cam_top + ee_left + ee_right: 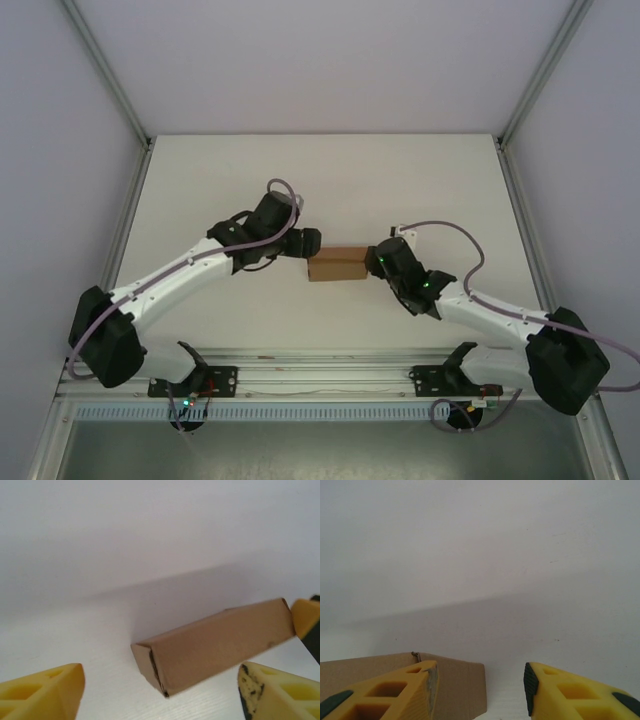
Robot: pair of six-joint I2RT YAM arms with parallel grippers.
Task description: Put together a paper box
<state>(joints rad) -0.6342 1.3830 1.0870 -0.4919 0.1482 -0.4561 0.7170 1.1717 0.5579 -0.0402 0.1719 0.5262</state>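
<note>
Left wrist view: whole paper box (220, 640) just ahead of the left gripper (161, 672)'s wide, empty jaws. The right gripper (481, 670)'s parted jaws frame the box's end and bare table (505, 700) beside it.

paper box (462, 690) half behind a right gripper (480, 672) finger (395, 690), left end beyond the frame

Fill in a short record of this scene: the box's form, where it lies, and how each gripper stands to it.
paper box: folded into a long brown carton, lying on the table between the grippers
left gripper: open, fingers spread wide, box ahead of them
right gripper: open, one finger at the box's end, nothing held
</note>
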